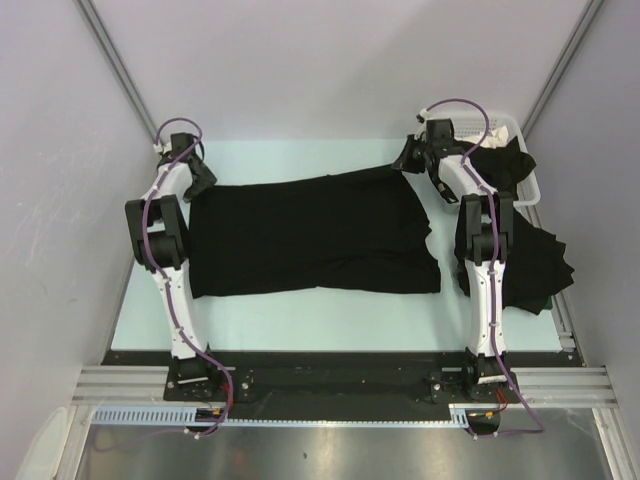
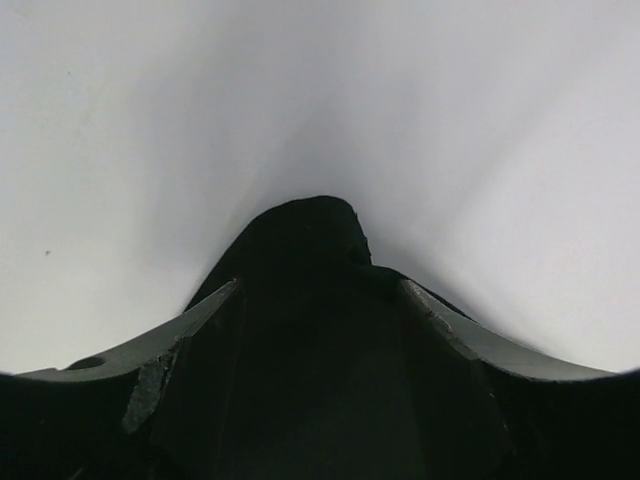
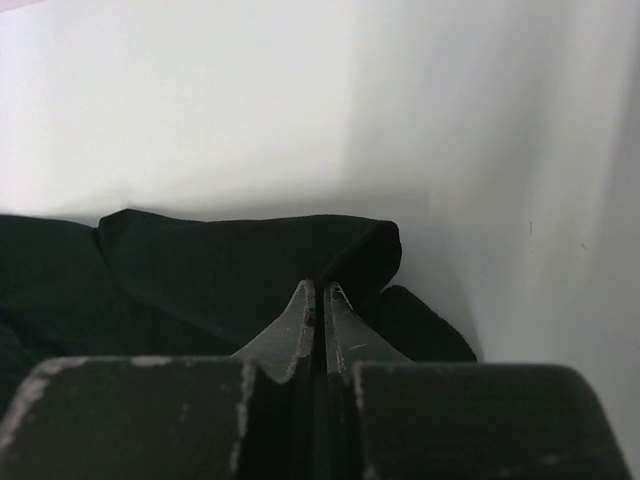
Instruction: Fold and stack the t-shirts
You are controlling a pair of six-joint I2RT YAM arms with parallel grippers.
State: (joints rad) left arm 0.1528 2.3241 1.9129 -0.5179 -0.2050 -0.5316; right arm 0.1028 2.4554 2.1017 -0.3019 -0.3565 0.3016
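Shirt (image 1: pixel 310 235): spread flat, with bare table (image 1: pixel 300 318) along its near edge.
Left gripper (image 1: pixel 201 174): fingers spread, cloth between them, at the left hem.
Right gripper (image 1: pixel 411 157): pressed together, pinching the far right corner.

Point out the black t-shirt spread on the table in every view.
Top external: the black cloth t-shirt lies spread flat across the centre.
Left wrist: its corner peaks bottom centre, between the parted jaws of the left gripper.
Right wrist: its fabric bunches lower left, at the shut jaws of the right gripper.
Shared landmark: the white enclosure wall behind it.
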